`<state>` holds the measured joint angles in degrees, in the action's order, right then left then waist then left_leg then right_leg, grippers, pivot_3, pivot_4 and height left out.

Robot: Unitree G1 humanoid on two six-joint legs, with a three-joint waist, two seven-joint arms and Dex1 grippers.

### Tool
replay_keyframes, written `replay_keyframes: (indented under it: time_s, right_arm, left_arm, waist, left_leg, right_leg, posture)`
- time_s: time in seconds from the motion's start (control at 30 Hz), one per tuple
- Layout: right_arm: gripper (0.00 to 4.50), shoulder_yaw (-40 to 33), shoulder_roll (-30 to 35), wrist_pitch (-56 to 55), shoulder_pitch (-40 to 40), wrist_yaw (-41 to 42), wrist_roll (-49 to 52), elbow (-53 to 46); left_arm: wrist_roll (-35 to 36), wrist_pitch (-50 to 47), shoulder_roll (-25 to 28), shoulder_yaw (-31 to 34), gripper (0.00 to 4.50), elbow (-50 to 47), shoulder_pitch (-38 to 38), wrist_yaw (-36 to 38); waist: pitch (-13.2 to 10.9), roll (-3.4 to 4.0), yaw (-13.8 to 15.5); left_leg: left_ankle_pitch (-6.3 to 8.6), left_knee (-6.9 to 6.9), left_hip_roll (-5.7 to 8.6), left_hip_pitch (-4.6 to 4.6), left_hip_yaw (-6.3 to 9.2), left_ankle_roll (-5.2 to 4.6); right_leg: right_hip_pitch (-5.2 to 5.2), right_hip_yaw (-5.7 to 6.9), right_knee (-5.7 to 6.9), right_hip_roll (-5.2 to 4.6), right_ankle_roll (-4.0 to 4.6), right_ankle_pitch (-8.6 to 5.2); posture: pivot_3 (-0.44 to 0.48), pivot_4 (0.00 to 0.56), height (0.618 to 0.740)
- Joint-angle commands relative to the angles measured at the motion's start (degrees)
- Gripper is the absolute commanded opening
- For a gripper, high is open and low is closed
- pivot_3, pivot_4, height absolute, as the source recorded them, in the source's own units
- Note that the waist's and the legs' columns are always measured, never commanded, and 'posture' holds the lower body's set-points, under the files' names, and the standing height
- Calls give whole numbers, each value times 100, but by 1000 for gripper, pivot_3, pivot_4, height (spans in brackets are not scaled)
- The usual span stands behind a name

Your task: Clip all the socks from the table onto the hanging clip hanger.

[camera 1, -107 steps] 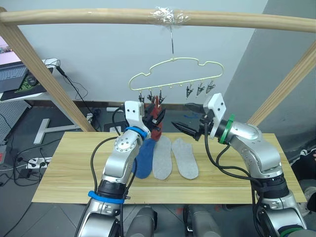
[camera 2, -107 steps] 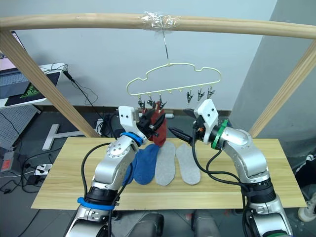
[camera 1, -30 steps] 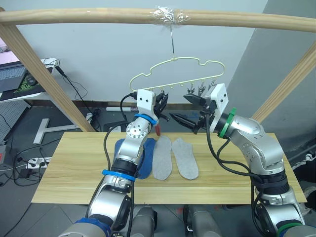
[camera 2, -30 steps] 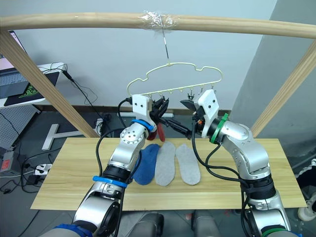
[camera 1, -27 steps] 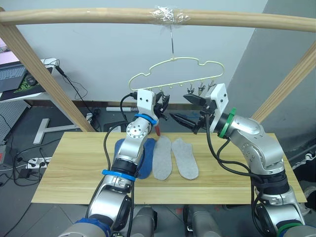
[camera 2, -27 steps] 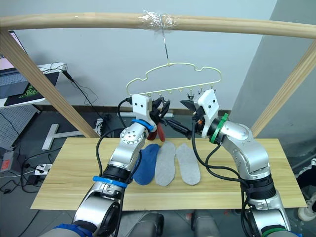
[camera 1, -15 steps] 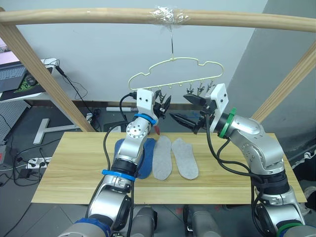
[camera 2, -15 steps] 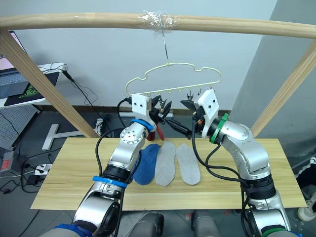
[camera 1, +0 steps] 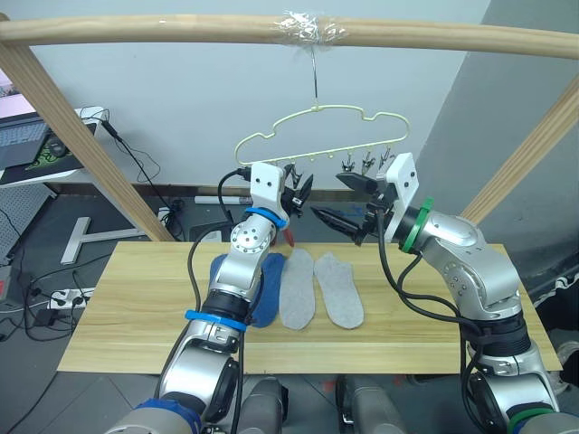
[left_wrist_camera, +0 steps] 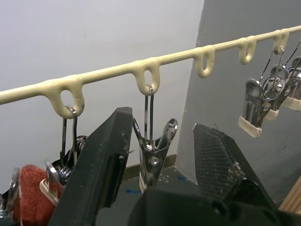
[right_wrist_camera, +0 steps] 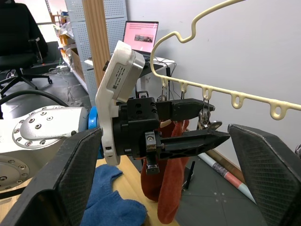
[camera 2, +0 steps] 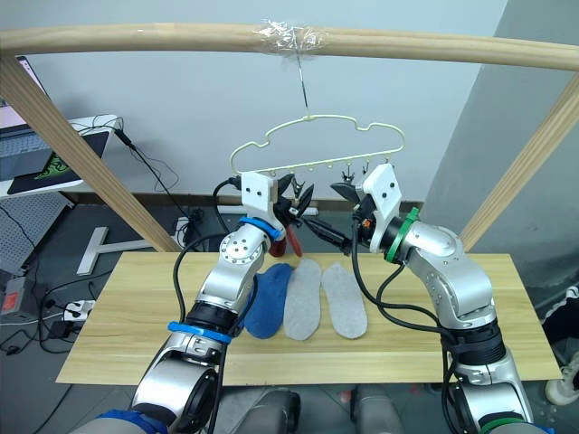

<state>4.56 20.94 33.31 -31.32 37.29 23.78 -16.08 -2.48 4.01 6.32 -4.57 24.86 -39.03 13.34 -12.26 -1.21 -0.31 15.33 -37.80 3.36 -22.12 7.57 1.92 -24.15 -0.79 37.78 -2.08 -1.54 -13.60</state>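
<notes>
Left wrist view: a red sock is being held on the clip hanger (camera 1: 317, 113), with the left gripper's claws either side of a clip.

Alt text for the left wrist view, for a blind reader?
The left gripper is open, its fingers either side of a metal clip hanging from the clip hanger. A red sock hangs on the neighbouring clip.

Our two silver arms, black-fingered

We see rounded silver-grey shells on both arms, black cables looping alongside, and a white camera block at each wrist. Our left arm (camera 1: 237, 271) wears blue rings; our right arm (camera 1: 470, 271) a green one. Screws stud the left wrist housing, and its white block carries a printed label.
</notes>
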Motion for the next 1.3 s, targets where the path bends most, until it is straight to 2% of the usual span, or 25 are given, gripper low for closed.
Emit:
replay_keyframes:
  time_s: [0.03, 0.47, 0.5, 0.53, 0.67, 0.83, 1.07, 1.2, 1.3]
  right_arm:
    - [4500, -70, 17, -72, -35, 8, 76, -241]
    - [4500, -62, 4, -58, -28, 6, 88, -234]
    - [4500, -59, 4, -61, -19, 8, 85, -233]
    - [4500, -56, 4, -63, -11, 10, 83, -231]
    - [4500, -53, -8, -57, 5, 1, 89, -235]
    - [4500, -55, -8, -58, 14, -2, 89, -235]
    - [4500, 1, -24, -93, 64, -2, 37, -174]
    - [4500, 671, 256, -363, 257, -91, -884, 380]
    - [4500, 959, 221, -533, 446, -325, -1369, 926]
  left_arm:
    - [3, 131, -33, -26, 2418, -231, -103, 32]
    - [39, 148, -31, -14, 2418, -317, -57, 70]
    - [46, 149, -31, -8, 2035, -320, -58, 77]
    - [50, 151, -32, -3, 1906, -321, -59, 82]
    - [54, 170, -18, 25, 771, -293, -84, 104]
    - [59, 176, -8, 38, 2, -306, -66, 125]
    - [57, 71, -20, 36, 2, -397, 21, 103]
    - [214, -85, -10, 175, 2, -496, 90, 114]
    - [691, -461, -58, 387, 2, -749, 189, 311]
  waist:
    - [0, 0, 0]
    - [0, 0, 0]
    - [0, 0, 0]
    - [0, 0, 0]
    - [0, 0, 0]
    - [0, 0, 0]
    - [-1, 0, 0]
    - [0, 0, -2]
    - [-1, 0, -3]
  left_leg:
    - [0, 0, 0, 0, 0, 0]
    - [0, -1, 0, 0, 0, 0]
    - [0, -1, 0, 0, 0, 0]
    - [0, -1, 0, 0, 0, 0]
    - [1, -1, 0, 0, 0, -2]
    - [2, -2, 0, 1, 0, -4]
    - [4, -2, 0, 1, 1, -7]
    - [4, -2, 0, 3, -1, -7]
    - [3, -2, 0, 4, 1, -6]
  right_leg:
    - [0, -1, 0, 0, 0, 0]
    - [0, 0, 2, 0, 0, 0]
    - [0, 0, 2, 0, 0, 0]
    - [0, 0, 3, 0, 0, 0]
    - [0, 0, 3, 0, 0, 0]
    - [0, 0, 4, 0, 0, 0]
    - [0, 0, 5, 0, 0, 0]
    - [1, 0, 6, 0, 0, 0]
    - [1, 0, 8, 0, 0, 0]
  posture:
    - [-13, 201, 740]
    - [-9, 208, 740]
    - [-8, 210, 740]
    - [-8, 210, 740]
    - [-7, 211, 740]
    - [-7, 215, 740]
    - [-5, 218, 740]
    - [-6, 220, 740]
    - [-3, 221, 740]
